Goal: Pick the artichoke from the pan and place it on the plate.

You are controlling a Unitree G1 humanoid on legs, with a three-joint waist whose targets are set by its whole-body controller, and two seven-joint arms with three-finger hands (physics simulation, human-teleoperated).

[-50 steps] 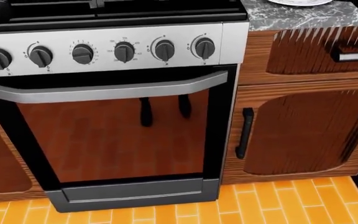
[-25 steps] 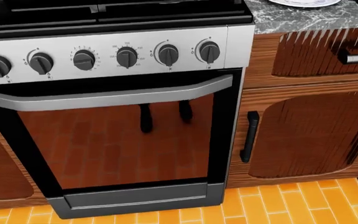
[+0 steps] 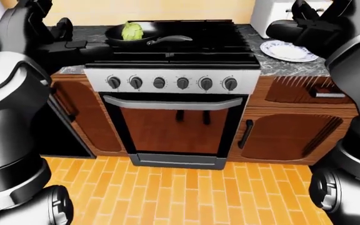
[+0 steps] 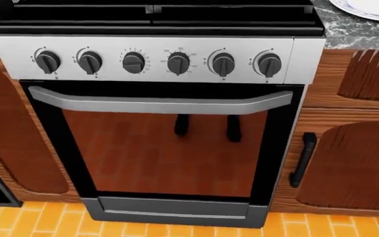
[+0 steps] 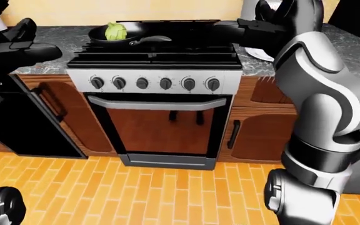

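1. The artichoke [image 3: 130, 31] sits in the black pan [image 3: 127, 40], on the stove's [image 3: 173, 51] far-left burner in the left-eye view. Nothing touches it.
2. It looks to stand roughly upright, its long axis near vertical with the narrower tip upward; which way the stem end faces is too small to tell.
3. The pan handle [image 3: 171, 40] runs to the view's right, toward the stove's middle.
4. The plate [image 3: 287, 50] lies on the marble counter [image 3: 293, 65] right of the stove, well apart from the pan.
5. The left hand [image 3: 61, 30] hovers beside the pan's left rim and holds nothing; how far its fingers are spread I cannot tell.
6. The right hand [image 5: 264, 26] hangs above the stove's right edge near the plate, also holding nothing; its finger spread is equally unclear.
7. Judged step: the reach. The left hand, being nearer, should come down over the pan from above, fingers spread around the artichoke's widest part, clear of the rim.
8. Closing low on the body, not the tip, should stop it rolling out.
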